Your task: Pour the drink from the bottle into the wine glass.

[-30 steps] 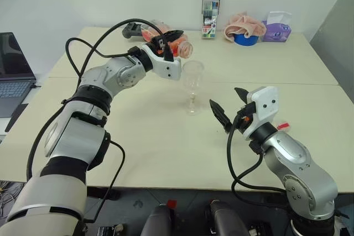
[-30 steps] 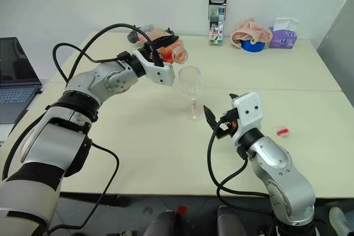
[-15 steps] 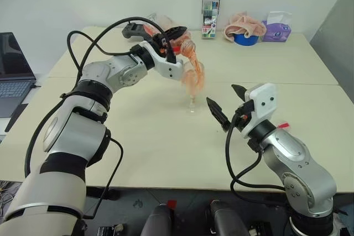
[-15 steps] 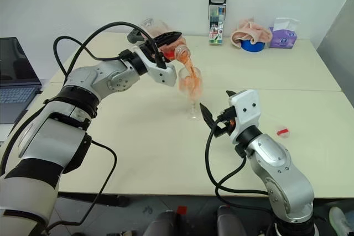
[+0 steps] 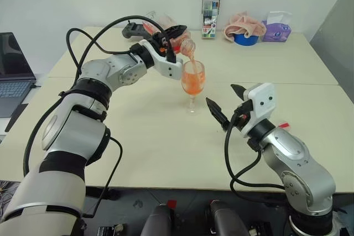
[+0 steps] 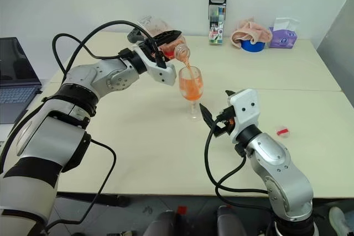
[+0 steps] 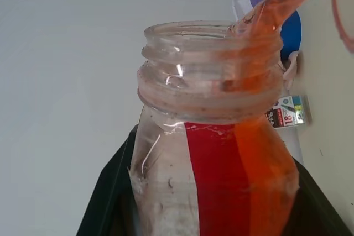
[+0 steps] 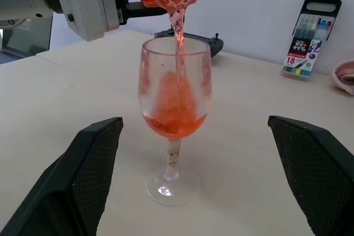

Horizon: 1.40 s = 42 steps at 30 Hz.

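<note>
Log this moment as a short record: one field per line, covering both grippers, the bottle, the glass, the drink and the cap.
left gripper: shut on the bottle, holding it tilted, mouth above the glass
right gripper: open, empty, beside the glass, not touching it
wine glass: upright on the table, partly filled
drink: orange stream running from bottle mouth into the bowl
bottle cap: off, lying on the table by the right arm
</note>
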Available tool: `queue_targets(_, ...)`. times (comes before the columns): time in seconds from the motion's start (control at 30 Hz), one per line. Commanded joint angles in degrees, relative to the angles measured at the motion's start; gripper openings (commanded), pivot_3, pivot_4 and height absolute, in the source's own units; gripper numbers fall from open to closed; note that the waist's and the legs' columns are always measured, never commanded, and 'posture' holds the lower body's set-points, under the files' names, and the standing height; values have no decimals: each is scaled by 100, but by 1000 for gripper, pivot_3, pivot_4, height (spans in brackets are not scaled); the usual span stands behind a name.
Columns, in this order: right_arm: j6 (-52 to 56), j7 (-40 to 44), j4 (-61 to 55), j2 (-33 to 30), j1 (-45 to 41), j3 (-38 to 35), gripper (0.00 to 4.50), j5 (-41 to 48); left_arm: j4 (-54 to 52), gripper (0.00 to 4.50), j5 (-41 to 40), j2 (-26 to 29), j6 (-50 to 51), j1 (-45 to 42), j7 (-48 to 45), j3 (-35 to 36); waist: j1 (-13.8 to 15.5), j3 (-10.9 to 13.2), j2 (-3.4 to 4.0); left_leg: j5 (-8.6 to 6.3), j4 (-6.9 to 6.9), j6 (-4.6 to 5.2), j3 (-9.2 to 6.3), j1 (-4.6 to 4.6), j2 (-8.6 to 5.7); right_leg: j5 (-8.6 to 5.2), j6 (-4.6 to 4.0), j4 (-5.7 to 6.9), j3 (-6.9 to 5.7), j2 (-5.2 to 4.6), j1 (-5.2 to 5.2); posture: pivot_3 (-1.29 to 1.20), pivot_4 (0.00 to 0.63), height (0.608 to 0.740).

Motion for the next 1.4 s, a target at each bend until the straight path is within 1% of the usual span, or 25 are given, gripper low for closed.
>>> queue_targets(0.03,-160,49,-116,-15,-103,-6,4500,-5,26,1774,-73,84,92,-266,126,65,-1,0,0,0,0,0,0,0,0,0,0,0,0,0,0,0,150,740)
queue_targets(0.13,-151,60,-127,-1,-101,1,4500,4,100,1762,-224,41,88,-248,-11,148,-1,0,0,0,0,0,0,0,0,0,0,1,0,0,0,0,150,740)
queue_targets(0.23,-81,76,-155,28,-132,0,4500,72,228,1762,-675,-34,-12,-161,-408,382,-1,0,0,0,1,0,0,0,0,0,0,1,-1,0,0,0,150,740)
queue_targets(0.37,-15,168,-187,17,-256,-37,4500,187,319,1762,-1464,-123,-170,19,-1330,762,-4,0,0,0,1,0,2,1,0,0,-1,2,0,-1,0,0,150,740)
queue_targets(0.4,5,209,-181,-18,-347,-44,4500,201,323,1761,-1766,-170,-179,71,-1680,921,-4,0,0,0,1,0,1,1,1,0,-1,2,-1,-1,0,0,150,740)
queue_targets(0.43,29,262,-172,-84,-488,-20,4500,202,284,1761,-1985,-173,-310,134,-2023,994,-5,0,0,0,2,0,1,1,1,0,-1,2,-1,-1,0,0,150,740)
queue_targets(0.5,129,334,-165,-187,-737,-18,4500,252,148,1761,-2162,-137,-465,241,-2473,1016,-6,0,0,0,3,0,3,1,1,1,-1,3,0,-1,-1,0,150,740)
queue_targets(0.63,694,475,12,-440,-1561,-101,4500,411,37,1761,-3318,-260,-4,521,-3668,1668,-8,0,0,0,3,0,0,1,3,1,-2,4,-1,0,-2,0,150,740)
queue_targets(0.7,1145,553,302,-796,-2000,28,4500,307,-205,1761,-3923,-294,243,736,-4252,2005,-13,0,0,0,5,0,0,0,2,1,-2,4,-2,-1,-2,0,150,740)
queue_targets(0.77,1321,641,607,-1074,-2351,41,4500,236,-543,1761,-4501,-345,715,984,-4560,2395,-13,0,0,0,5,0,1,0,1,1,-2,4,-1,-4,-2,0,150,740)
queue_targets(0.83,1312,798,806,-1053,-2637,-192,4500,483,-876,1761,-4968,-391,1293,1199,-4716,2753,-13,0,0,0,5,0,-2,0,2,1,-3,3,-3,-10,-2,0,150,740)
queue_targets(0.9,1389,1083,1066,-1050,-3035,-281,4500,746,-1182,1761,-5494,-422,2091,1414,-4767,3187,-22,0,0,0,5,1,-2,-2,4,2,-3,6,-1,-12,-6,0,150,740)
queue_targets(1.0,1282,1529,1485,-1364,-3487,77,4500,648,-1500,1760,-5994,-447,3185,1621,-4538,3708,-47,0,0,0,6,1,-4,-1,8,2,-3,11,-1,-13,-10,0,150,740)
queue_targets(1.03,1301,1578,1696,-1310,-3653,55,4500,689,-1551,1759,-6153,-456,3595,1654,-4429,3876,-54,-1,0,0,6,1,-8,-1,8,2,-3,9,-5,-13,-8,0,150,740)
queue_targets(1.1,1378,1576,2388,-988,-4185,-15,4500,779,-1490,1740,-6320,-386,4259,1752,-4158,4158,-65,-1,0,0,6,1,-12,0,10,2,-3,10,-4,-13,-7,0,150,740)
queue_targets(1.17,1341,1542,2963,-747,-4611,31,4500,703,-1496,1740,-6387,-343,4585,1863,-4015,4318,-107,-1,0,0,6,1,-14,4,10,2,-4,20,2,-13,-12,0,150,740)
queue_targets(1.23,1138,1606,3347,-572,-4847,267,4500,539,-1337,1740,-6487,-340,4755,1890,-3973,4473,-130,-1,0,1,6,0,-18,-2,10,2,-4,35,5,-15,-28,0,150,740)
queue_targets(1.4,708,1769,3925,-271,-5011,647,4500,248,-933,1740,-6528,-427,4735,1822,-3887,4641,-118,-2,-1,1,6,-1,-29,-11,10,2,-4,33,2,-24,-37,0,150,740)
